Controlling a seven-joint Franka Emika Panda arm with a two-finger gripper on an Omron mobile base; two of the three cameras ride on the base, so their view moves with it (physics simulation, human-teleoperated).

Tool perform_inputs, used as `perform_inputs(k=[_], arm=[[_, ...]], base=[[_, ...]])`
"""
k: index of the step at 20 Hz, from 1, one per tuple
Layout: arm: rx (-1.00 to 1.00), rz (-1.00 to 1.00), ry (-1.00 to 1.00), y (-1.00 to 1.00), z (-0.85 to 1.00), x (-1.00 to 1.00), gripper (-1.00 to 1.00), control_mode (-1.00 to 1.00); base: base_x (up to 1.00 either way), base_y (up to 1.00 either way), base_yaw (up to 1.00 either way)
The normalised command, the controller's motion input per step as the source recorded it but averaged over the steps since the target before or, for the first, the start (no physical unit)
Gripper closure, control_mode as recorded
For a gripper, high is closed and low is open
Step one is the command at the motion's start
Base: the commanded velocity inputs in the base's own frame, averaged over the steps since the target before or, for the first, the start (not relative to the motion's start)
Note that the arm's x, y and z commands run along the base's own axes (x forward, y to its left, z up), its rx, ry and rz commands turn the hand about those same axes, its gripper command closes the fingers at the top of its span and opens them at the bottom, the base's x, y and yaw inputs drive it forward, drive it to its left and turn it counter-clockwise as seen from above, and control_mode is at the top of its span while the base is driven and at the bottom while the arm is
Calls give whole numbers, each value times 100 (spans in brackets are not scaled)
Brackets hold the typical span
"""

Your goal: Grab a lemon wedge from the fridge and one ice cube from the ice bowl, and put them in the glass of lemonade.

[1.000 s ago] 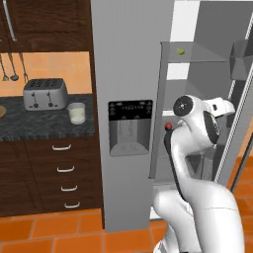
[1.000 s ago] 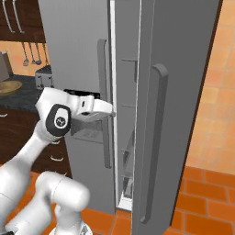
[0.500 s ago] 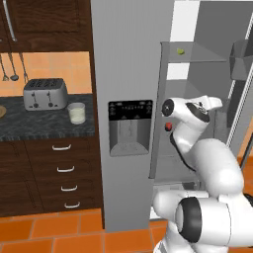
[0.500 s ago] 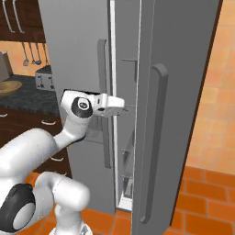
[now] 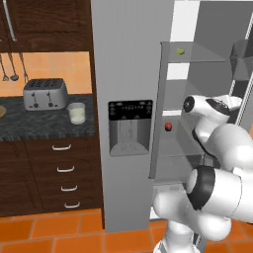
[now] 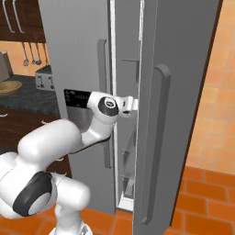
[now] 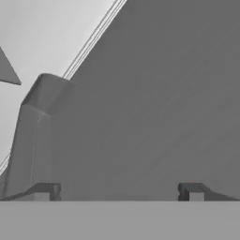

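Fridge stands with its right door swung open; the left door, with the black dispenser recess, is shut. Inside, glass shelves show: a small yellow-green lemon wedge lies on the upper shelf, a small red item sits on a lower shelf.

The white arm reaches into the gap between the two doors at about dispenser height, well below the wedge's shelf. Gripper sits close up to a grey fridge surface; the two fingers stand wide apart with nothing between them. In the right base view the hand end is at the edge of the open door, beside its long vertical handle.

On the dark speckled worktop left of the fridge: glass of lemonade, upright, pale liquid inside, just beside a silver toaster. The tan ice bowl rests farther left on the same worktop, apart from the glass. Utensils hang on the wall above. Dark wood drawers below.
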Motion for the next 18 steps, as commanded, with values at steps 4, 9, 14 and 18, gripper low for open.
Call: perform_inputs(k=[4, 9, 14, 18], arm=[[5, -1, -29, -100, 38, -88, -100, -100], [1, 0, -46, -39, 87, -82, -100, -100], [-1, 9, -7, 66, 38, -62, -100, -100], [0, 17, 0, 100, 7, -41, -100, -100]], base=[[0, 0, 0], [0, 0, 0], [0, 0, 0], [0, 0, 0]])
